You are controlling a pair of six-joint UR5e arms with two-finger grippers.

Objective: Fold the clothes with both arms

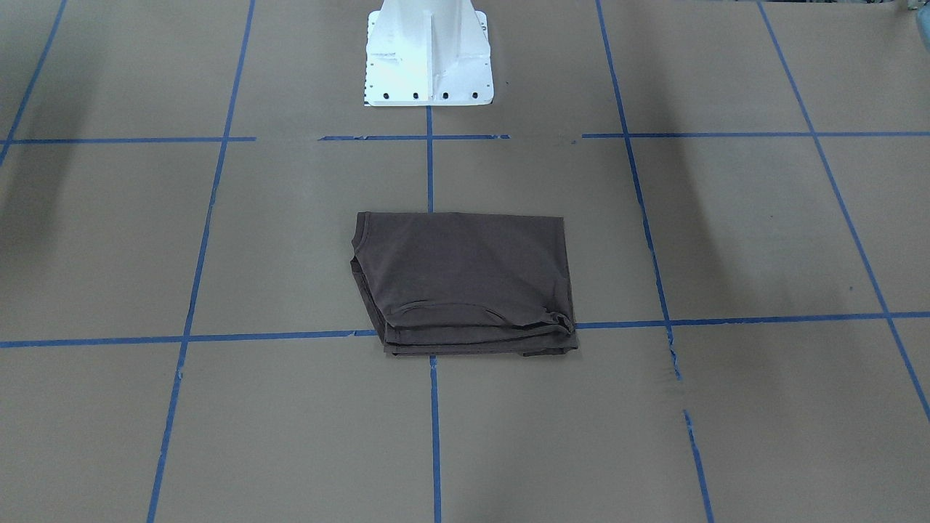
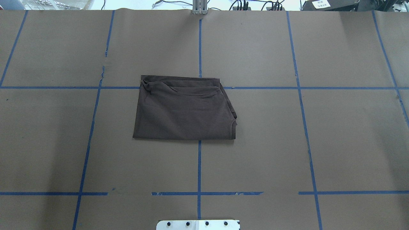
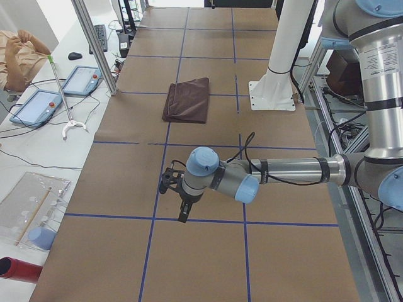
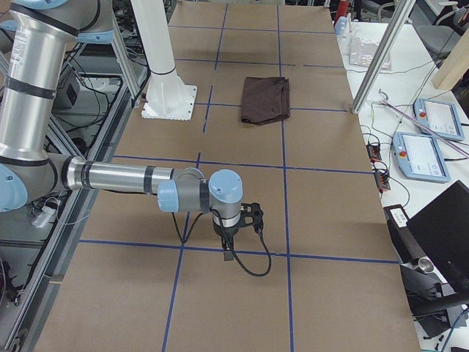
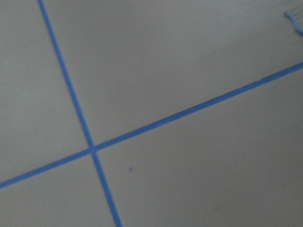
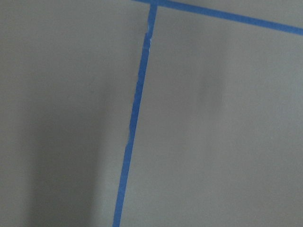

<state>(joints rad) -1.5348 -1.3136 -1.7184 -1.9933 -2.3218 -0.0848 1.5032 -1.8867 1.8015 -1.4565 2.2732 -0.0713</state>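
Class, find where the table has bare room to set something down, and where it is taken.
The table is bare on both sides of the folded T-shirt, and between it and the white pedestal base. Only the centre is taken.

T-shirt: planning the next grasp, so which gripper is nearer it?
Left, slightly, I judge. The left gripper and right gripper hang far out on opposite sides, but the T-shirt lies mostly on the robot's left of the centre tape line.

The dark brown T-shirt (image 2: 183, 110) lies folded flat on the desk (image 2: 335, 143), beyond the white base (image 2: 198, 225), its layered edges away from it.
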